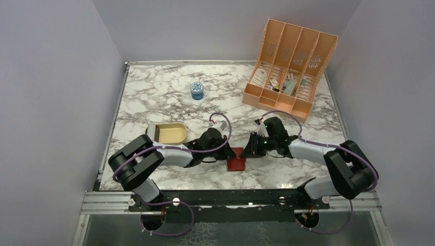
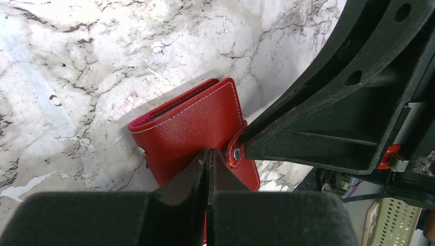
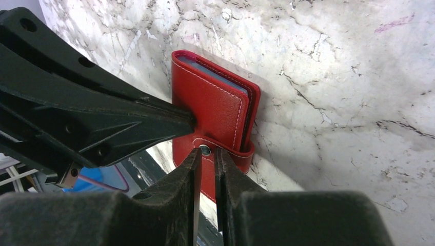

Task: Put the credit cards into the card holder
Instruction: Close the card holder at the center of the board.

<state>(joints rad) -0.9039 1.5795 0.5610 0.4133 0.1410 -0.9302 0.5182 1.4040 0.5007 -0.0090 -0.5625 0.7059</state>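
Resting my left gripper (image 2: 208,154) with its jaws shut tight together, I have its tips on the cover of the red card holder (image 2: 195,120), which lies folded on the marble table (image 2: 77,61) directly under them. My own fingers hide the nearest part of that cover.

My right gripper (image 3: 206,154) faces it from the opposite side, jaws drawn to a thin slit. Its tips sit at the snap (image 3: 205,150) of the closing strap (image 3: 228,146), touching it, but I cannot tell whether they pinch the strap or only bear on it. Just past those tips a grey-blue edge (image 3: 215,69) shows between the covers; pocket or credit card, I cannot say.

In each wrist view the other arm's black finger crosses the picture and covers part of the holder.

Further out, on the outer side of my left gripper, sits a shallow tan tray (image 1: 169,133). Well beyond both grippers stand a small blue-lidded jar (image 1: 197,90) and a peach slotted organizer (image 1: 290,61), its contents too small to name.
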